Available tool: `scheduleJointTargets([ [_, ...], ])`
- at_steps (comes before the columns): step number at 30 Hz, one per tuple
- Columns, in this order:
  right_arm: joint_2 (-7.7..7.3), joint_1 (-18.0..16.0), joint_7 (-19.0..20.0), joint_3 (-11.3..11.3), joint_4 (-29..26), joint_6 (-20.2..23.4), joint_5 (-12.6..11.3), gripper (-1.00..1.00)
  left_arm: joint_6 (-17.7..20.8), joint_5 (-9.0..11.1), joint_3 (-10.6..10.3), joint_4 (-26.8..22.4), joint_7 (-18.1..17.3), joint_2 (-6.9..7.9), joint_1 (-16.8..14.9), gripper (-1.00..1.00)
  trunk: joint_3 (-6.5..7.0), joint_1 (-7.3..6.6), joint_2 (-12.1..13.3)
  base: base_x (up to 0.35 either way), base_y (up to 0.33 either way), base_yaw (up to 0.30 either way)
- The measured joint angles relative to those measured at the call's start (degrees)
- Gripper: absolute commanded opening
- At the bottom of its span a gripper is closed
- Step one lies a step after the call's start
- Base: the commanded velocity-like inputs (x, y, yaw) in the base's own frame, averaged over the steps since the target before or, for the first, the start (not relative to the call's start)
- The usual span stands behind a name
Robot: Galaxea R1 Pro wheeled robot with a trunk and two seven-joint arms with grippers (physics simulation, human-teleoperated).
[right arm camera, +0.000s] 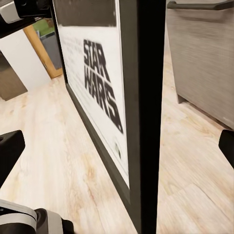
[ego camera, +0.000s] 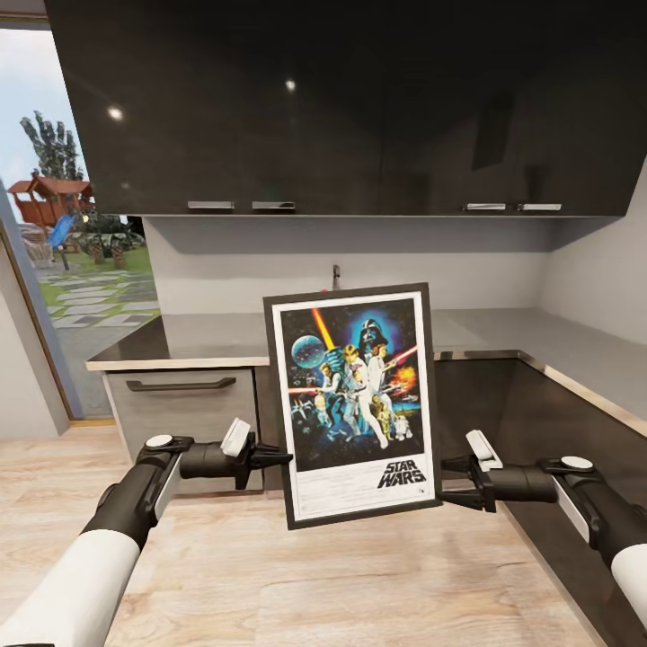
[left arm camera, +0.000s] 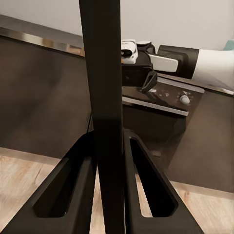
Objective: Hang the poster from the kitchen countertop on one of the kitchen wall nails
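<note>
The Star Wars poster (ego camera: 355, 404) stands upright in the air between my two arms, in front of the grey kitchen countertop (ego camera: 207, 337). My left gripper (ego camera: 280, 458) is shut on the poster's left frame edge; in the left wrist view its fingers (left arm camera: 73, 185) press both sides of the black frame (left arm camera: 105, 97). My right gripper (ego camera: 447, 481) is at the poster's lower right edge and stands open. In the right wrist view its fingers (right arm camera: 9, 151) are spread wide on either side of the frame (right arm camera: 146, 122), apart from it.
Dark upper cabinets (ego camera: 359, 108) hang over the L-shaped counter, which carries a steel tap (ego camera: 336, 276). A grey drawer front with a handle (ego camera: 180, 385) is below at left. A glazed opening (ego camera: 72, 252) shows a garden. Wood floor (ego camera: 270, 575) lies underfoot.
</note>
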Motion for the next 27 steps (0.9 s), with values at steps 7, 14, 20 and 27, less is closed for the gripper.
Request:
scheduleJointTargets([
  [7,0.02,0.0,0.0,0.0,0.0,0.0,0.0,1.0,0.0,0.1,0.0,0.0,0.0,0.0,0.0,-1.0,0.0,0.0,0.0,0.0,0.0,0.0],
  [14,0.08,0.0,0.0,0.0,0.0,-0.1,0.0,1.0,0.0,0.0,0.0,0.0,0.0,0.0,0.0,-1.0,0.0,0.0,0.0,0.0,0.0,0.0],
  [20,0.33,0.0,0.0,0.1,0.0,-0.1,0.0,1.0,0.0,0.1,0.0,0.0,0.0,0.0,0.0,-1.0,0.0,0.0,0.0,0.0,0.0,0.0],
  [27,0.58,0.0,0.0,0.1,0.2,-0.2,0.1,1.0,0.0,0.1,-0.1,0.0,0.0,0.0,0.0,-1.0,0.0,0.0,0.0,0.0,0.0,0.0],
])
